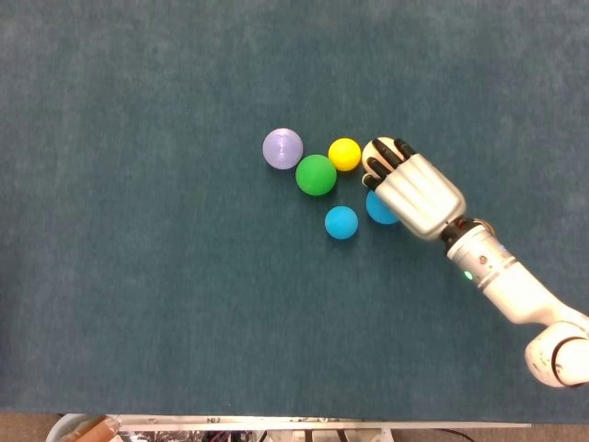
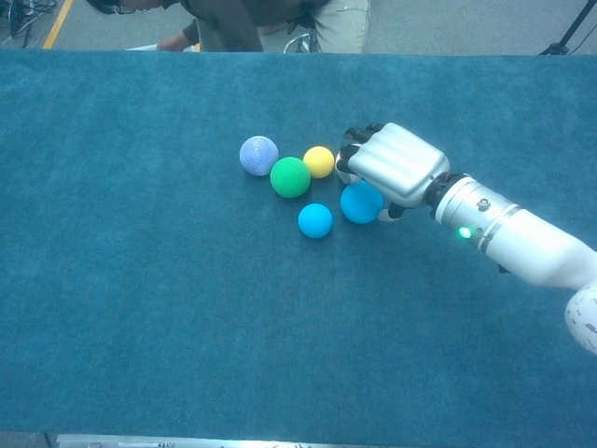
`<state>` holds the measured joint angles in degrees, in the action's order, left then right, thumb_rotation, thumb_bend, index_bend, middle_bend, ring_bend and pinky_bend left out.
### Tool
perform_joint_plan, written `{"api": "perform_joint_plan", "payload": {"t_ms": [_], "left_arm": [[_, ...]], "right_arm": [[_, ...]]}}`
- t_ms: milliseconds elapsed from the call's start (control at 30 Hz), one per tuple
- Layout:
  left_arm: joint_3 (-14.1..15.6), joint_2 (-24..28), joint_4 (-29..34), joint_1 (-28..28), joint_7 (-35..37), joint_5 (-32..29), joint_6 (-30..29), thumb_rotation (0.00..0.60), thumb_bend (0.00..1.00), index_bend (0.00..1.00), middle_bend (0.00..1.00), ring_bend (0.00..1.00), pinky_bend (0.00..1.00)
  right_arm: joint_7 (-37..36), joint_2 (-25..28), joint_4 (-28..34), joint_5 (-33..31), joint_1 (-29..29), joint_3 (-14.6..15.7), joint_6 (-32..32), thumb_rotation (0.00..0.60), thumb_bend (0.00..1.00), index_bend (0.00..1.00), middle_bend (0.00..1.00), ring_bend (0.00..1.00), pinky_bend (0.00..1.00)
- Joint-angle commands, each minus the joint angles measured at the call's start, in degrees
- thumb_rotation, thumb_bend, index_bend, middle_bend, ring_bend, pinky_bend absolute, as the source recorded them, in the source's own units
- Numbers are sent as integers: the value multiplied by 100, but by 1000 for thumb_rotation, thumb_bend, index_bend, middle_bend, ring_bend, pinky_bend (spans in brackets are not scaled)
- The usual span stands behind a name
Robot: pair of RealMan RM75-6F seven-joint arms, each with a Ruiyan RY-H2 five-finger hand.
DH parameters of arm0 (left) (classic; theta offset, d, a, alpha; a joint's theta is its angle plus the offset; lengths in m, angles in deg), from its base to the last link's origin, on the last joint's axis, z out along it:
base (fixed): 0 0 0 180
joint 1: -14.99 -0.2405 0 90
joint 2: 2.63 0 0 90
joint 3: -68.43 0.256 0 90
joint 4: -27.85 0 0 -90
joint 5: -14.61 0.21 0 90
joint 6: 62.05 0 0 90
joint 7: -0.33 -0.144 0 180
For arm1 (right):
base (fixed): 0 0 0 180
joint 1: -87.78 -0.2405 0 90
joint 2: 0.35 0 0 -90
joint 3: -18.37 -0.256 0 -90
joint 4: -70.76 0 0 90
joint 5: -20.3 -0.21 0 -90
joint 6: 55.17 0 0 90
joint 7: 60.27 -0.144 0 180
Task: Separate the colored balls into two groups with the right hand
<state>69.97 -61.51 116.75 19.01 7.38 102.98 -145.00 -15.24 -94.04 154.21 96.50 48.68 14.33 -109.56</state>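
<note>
Six colored balls sat clustered near the center of a teal felt table (image 1: 138, 304), the group's long axis running roughly left-right in the head view, w/ two blue ones set nearer the robot. From the left: lavender ball (image 1: 282, 148), green ball (image 1: 316, 175) touching or just beside it, yellow ball (image 1: 345, 154) just beside the green, then a cream ball (image 1: 376, 152) at the right end. A small blue ball (image 1: 341, 222) lay apart on the near side of the row; a larger blue ball (image 1: 378, 208) sat just right of it. Round balls, so no pointing direction of their own.

The right hand (image 1: 411, 187) reached in from the lower right, back of hand up, dark fingertips (image 1: 385, 161) curled down over the cream ball and partly hiding it. The palm covered part of the larger blue ball. Whether the fingers actually clamped the cream ball or merely rested on it couldn't be told from either view. A green indicator light (image 2: 463, 232) glowed on the white wrist.

The left hand appeared in neither view.

Beyond the table's far edge in the chest view, a person (image 2: 270, 23) was partly visible. The yellow ball lay just beside the fingertips, nearest neighbor in the hand's way.
</note>
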Motion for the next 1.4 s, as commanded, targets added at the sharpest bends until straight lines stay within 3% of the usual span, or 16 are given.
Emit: {"api": "perform_joint_plan", "payload": {"t_ms": [33, 167, 367, 733, 933, 1400], "left_arm": [[1, 4, -12, -11, 17, 0, -13, 600, 443, 278, 223, 208, 195], [2, -2, -31, -22, 39, -9, -19, 600, 443, 279, 223, 208, 195], [8, -8, -57, -30, 72, 19, -37, 600, 443, 280, 223, 209, 195], [13, -2, -36, -31, 46, 39, -35, 600, 443, 281, 223, 209, 195], [6, -29, 6, 29, -25, 42, 59, 600, 443, 281, 223, 208, 195], [-15, -75, 144, 104, -214, 22, 143, 600, 443, 281, 223, 208, 195]], "right_arm": [[-13, -26, -32, 11, -19, 14, -12, 600, 0, 436, 308, 125, 228], [-39, -58, -100, 75, -30, 80, -34, 600, 0, 529, 308, 125, 228], [-210, -57, -136, 165, -9, 139, -110, 600, 0, 577, 317, 125, 228], [-671, 588, 327, 540, 314, 286, -707, 600, 0, 579, 325, 126, 228], [-872, 938, 155, 431, 549, 395, -795, 600, 0, 579, 325, 126, 228], [-861, 718, -490, 85, 488, 231, -449, 600, 0, 546, 323, 126, 222]]}}
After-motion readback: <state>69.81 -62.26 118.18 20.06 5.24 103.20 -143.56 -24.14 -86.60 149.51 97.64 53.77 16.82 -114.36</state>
